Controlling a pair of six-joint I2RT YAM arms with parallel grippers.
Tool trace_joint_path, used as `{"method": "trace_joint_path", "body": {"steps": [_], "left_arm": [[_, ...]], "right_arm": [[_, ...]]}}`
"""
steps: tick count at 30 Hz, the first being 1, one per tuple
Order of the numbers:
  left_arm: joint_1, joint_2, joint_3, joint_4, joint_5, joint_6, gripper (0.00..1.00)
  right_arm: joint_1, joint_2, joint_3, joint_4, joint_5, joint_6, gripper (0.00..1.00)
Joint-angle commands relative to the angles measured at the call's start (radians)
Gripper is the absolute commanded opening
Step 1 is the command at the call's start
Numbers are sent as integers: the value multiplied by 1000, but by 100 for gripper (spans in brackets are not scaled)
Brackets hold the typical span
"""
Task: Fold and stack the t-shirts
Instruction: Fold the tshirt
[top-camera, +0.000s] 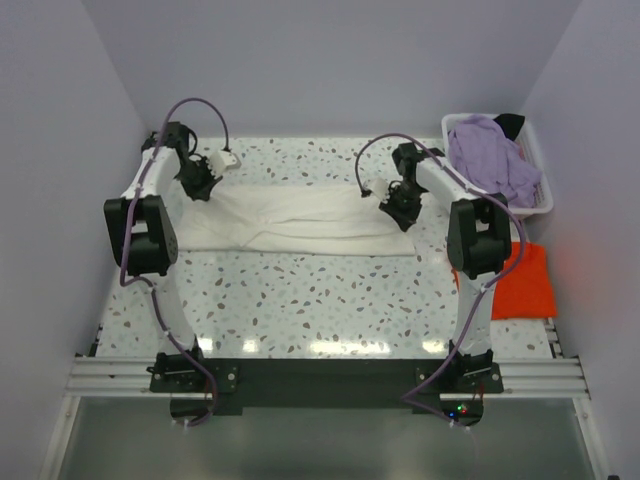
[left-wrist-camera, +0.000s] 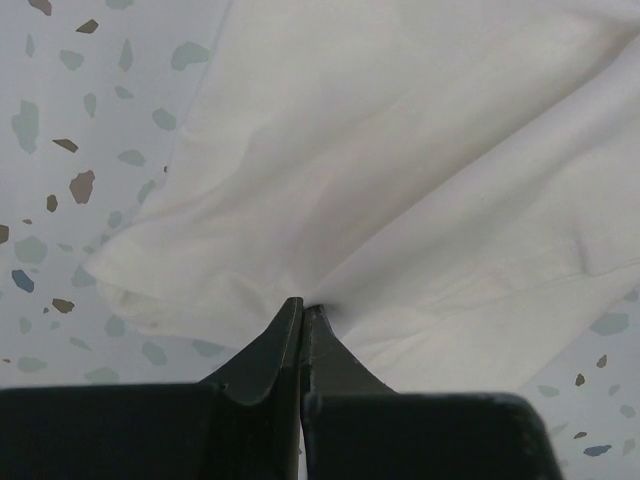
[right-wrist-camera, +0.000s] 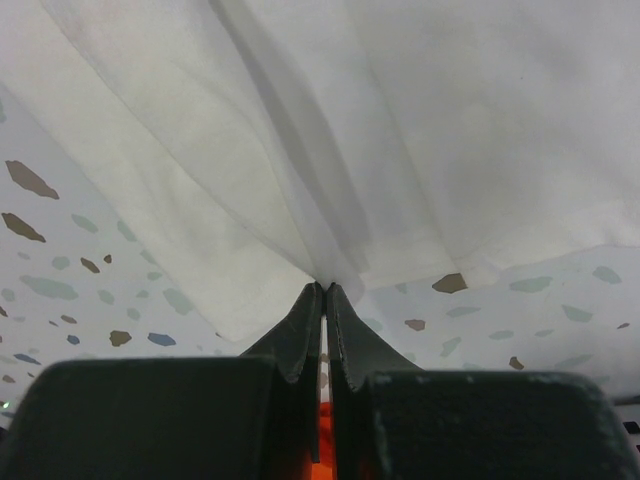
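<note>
Cream shirt (top-camera: 300, 220) lies on the bench (top-camera: 300, 300) as a long band, long axis left-right. Left gripper (left-wrist-camera: 302, 305) is clamped on cloth at its left end, right gripper (right-wrist-camera: 325, 290) on cloth at its right end, jaws pressed together on fabric. Each arm sits at its own end, so the next fold likely carries both ends together across the short axis. Orange shirt (top-camera: 525, 280) lies right of and nearer than the cream shirt; lavender shirt (top-camera: 490, 155) is in the basket (top-camera: 541, 160) beyond its right end
</note>
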Motion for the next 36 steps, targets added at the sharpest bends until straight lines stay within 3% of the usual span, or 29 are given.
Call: {"method": "trace_joint_path", "body": {"steps": [1,19,22,23,25,26,27,29,36], "left_arm": [[-3,1,27,26,-8,17,0],[-3,21,-1,89,-29,-22,0],[-2,21,10,124,-28,-81,8],[-2,21,10,130,-26,-98,9],[0,16,22,135,-26,-134,18],[2,13,27,134,-25,-169,23],[14,10,33,127,-16,-189,24],[47,-10,31,114,16,-251,33],[179,-125,-126,74,41,-390,49]], "right_arm": [[-13,-3,6,10,12,3,0],[-13,35,23,55,37,35,0],[-13,44,55,52,49,73,0],[-13,46,55,50,52,81,2],[-14,48,86,27,52,101,20],[-14,49,99,16,46,130,37],[-17,48,124,6,41,142,41],[-25,34,138,-27,26,185,43],[-54,-66,0,-94,-29,323,47]]}}
